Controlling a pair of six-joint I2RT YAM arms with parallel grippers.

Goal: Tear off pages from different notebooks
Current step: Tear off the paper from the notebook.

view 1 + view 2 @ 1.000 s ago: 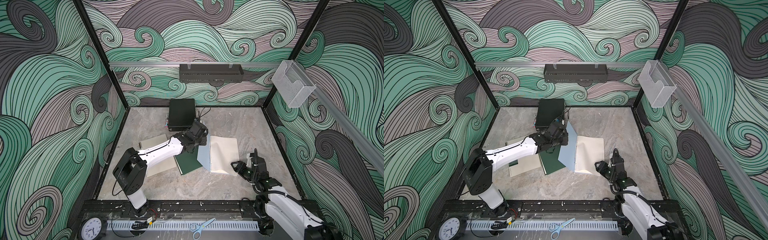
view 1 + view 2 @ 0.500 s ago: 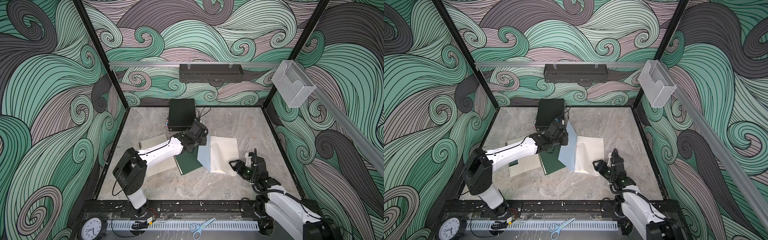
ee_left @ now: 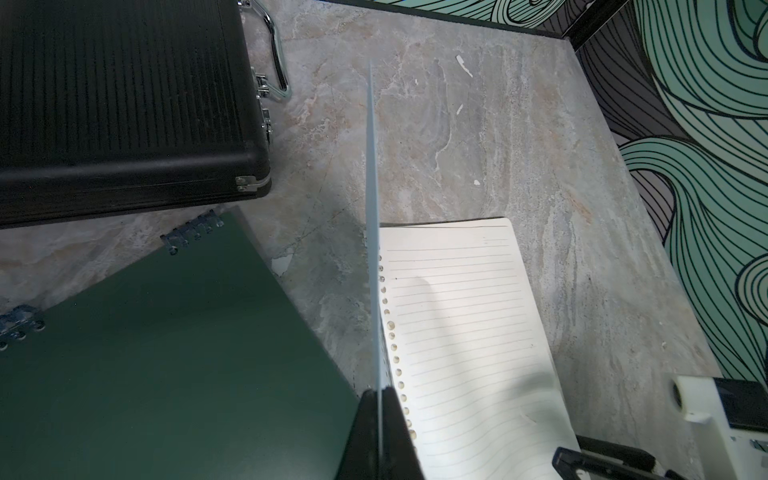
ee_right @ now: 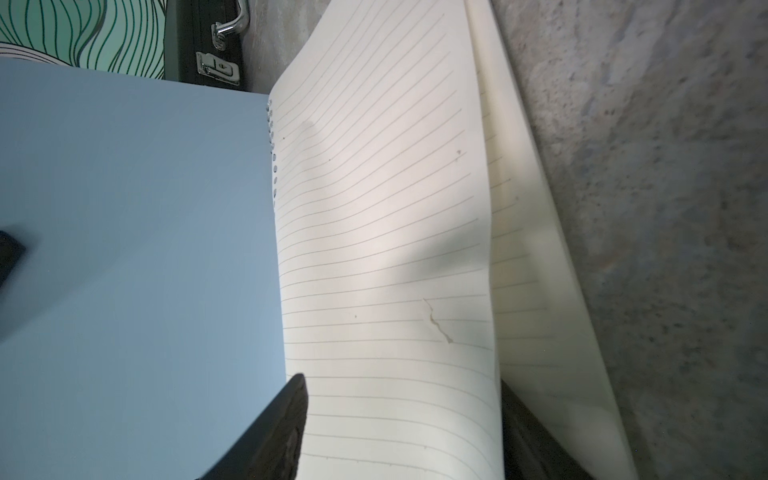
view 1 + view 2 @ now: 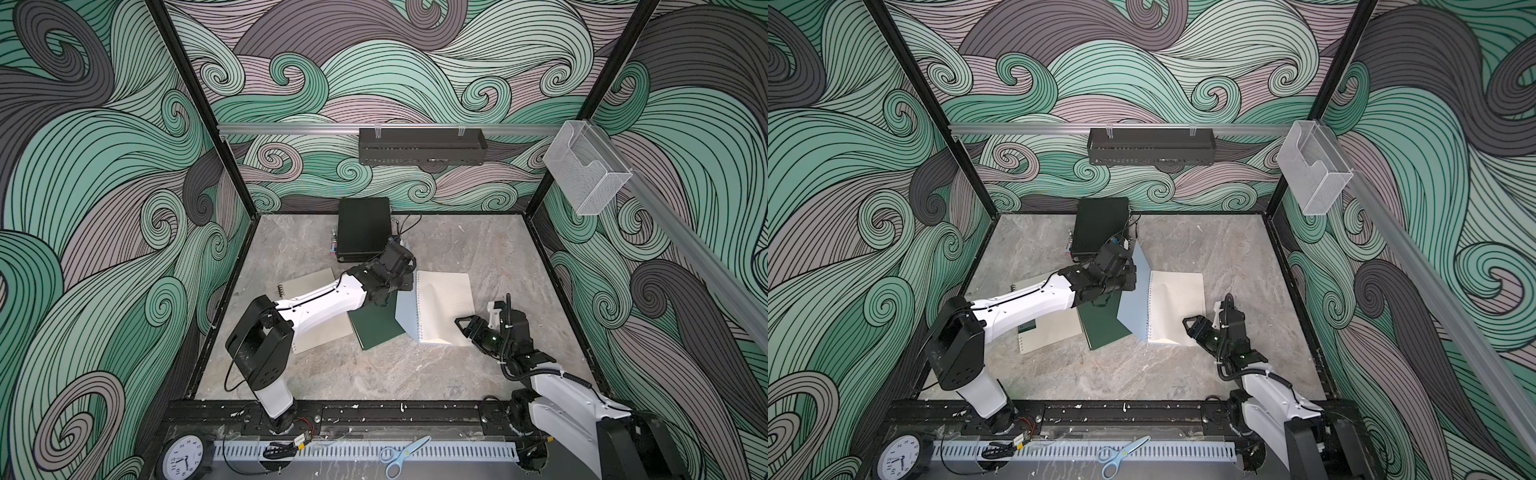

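Case point(image 5: 363, 230), black, closed, at the back of the table point(image 5: 374, 374); contents hidden. Clear wall bin point(image 5: 582, 174) on the right wall. Black rail tray point(image 5: 422, 145) on the back wall, inside not visible. Blue notebook point(image 5: 1133, 299) lies open mid-table, touching the green notebook point(image 5: 376, 326). Beige notebook point(image 5: 307, 286) is partly under the left arm. Left gripper point(image 3: 380, 399) is pinched tight on the blue cover, standing it up on edge. Right gripper point(image 4: 401, 382) has its jaws wide apart, straddling the near edge of the top page point(image 4: 382, 232), which curls up off the stack. One finger point(image 4: 291, 419) is above it, the other below; contact unclear. Small tear in that page.
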